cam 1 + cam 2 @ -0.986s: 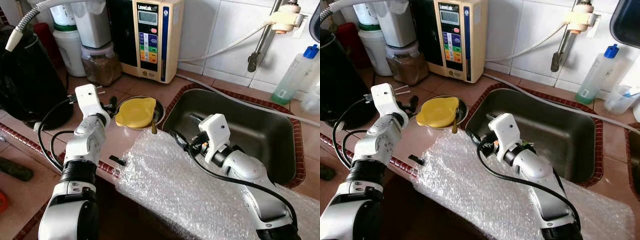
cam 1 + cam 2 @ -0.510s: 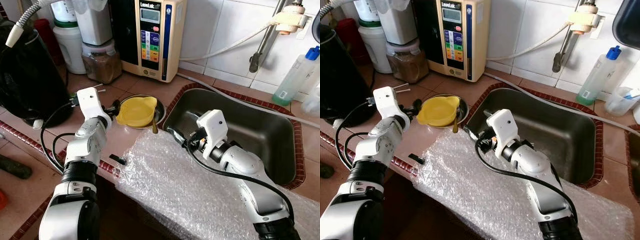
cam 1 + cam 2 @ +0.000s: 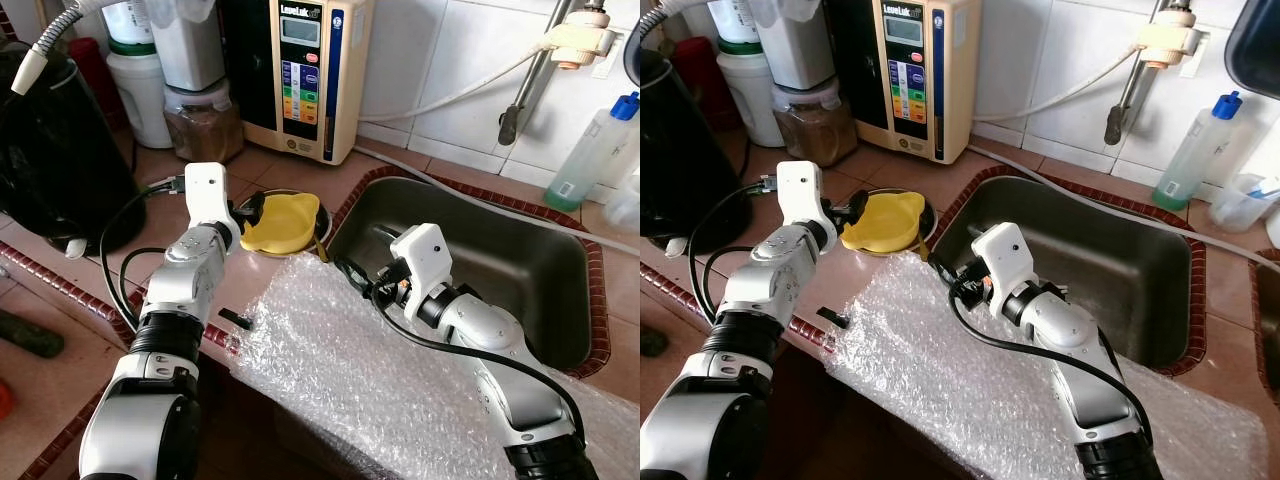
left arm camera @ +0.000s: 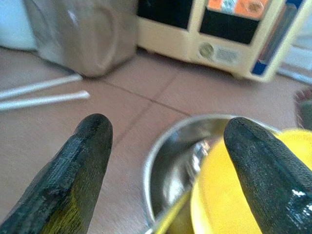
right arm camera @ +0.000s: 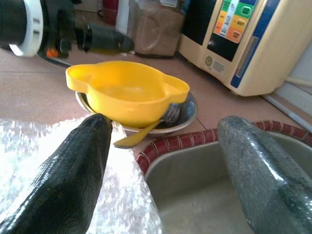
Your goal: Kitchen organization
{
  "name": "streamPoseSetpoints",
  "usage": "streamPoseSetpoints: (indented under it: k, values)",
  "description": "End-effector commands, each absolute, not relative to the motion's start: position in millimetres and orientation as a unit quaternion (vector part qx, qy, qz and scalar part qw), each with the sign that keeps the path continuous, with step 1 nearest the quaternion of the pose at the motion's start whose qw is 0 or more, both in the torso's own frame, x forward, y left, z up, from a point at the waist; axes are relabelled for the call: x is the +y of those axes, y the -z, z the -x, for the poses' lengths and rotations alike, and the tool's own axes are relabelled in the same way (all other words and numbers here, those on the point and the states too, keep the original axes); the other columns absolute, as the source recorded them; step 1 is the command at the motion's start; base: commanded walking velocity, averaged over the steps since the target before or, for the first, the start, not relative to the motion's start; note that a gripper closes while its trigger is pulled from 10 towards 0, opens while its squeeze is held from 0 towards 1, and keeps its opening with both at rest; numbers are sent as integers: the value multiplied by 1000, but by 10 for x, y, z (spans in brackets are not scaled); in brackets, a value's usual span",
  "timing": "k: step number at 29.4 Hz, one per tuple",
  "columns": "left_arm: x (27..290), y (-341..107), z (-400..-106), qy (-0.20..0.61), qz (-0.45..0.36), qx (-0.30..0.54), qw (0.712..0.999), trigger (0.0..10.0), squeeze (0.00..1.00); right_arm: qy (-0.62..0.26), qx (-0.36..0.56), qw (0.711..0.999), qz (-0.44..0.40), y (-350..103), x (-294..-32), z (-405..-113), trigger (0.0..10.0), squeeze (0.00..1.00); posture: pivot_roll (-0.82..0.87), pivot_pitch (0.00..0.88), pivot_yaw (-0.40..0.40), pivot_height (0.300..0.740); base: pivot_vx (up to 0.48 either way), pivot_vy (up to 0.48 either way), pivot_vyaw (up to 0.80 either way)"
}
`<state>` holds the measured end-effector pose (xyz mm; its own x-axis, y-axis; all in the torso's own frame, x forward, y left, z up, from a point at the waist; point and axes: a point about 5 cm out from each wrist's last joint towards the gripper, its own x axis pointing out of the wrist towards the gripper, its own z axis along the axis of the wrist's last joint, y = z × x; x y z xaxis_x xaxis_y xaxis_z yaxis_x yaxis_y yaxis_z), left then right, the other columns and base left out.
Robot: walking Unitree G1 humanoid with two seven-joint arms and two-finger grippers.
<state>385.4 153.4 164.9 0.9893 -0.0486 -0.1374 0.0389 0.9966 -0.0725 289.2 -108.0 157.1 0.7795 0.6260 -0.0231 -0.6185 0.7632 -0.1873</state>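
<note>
Yellow bowl (image 3: 279, 220) not yet gripped, seated in steel dish (image 5: 187, 111) beside sink (image 3: 520, 262). Left gripper (image 4: 170, 161) spread at dish rim; right gripper (image 5: 165, 161) spread nearby. Organizing judged barely begun.

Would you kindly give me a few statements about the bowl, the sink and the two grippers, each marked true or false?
1. The yellow bowl sits in a shallow metal dish. True.
2. The left gripper is shut on the yellow bowl. False: its fingers are spread open at the dish's rim, holding nothing.
3. The right gripper is open, near the sink edge. True.
4. The sheet of bubble wrap lies inside the sink. False: it is spread on the counter in front of the sink.
5. A yellow utensil handle sticks out from under the bowl. True.
</note>
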Motion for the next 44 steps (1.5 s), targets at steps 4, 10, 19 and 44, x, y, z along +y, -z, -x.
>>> streamPoseSetpoints:
  k: [4, 10, 19, 44]
  values:
    - [1502, -1730, -3885, 29, 24, 58, 998, 10000, 0, -331, -27, 938, 99, -1589, -1093, -2879, 10000, 0, 16, 0, 9, 740, 0, 0, 0]
    - [1374, -1563, -3847, 81, 12, 103, 991, 10000, 0, -329, -29, 938, 101, -1609, -1098, -2904, 10000, 0, 17, 0, 8, 740, 0, 0, 0]
    - [1411, -1495, -3837, 94, 13, 128, 987, 0, 0, -332, -29, 937, 109, -1589, -1075, -2904, 10000, 0, 18, 0, 10, 740, 0, 0, 0]
    - [1408, -1392, -3748, 108, 26, 145, 983, 0, 0, -332, -27, 936, 116, -1574, -1073, -2915, 10000, 0, 15, 0, -5, 740, 0, 0, 0]
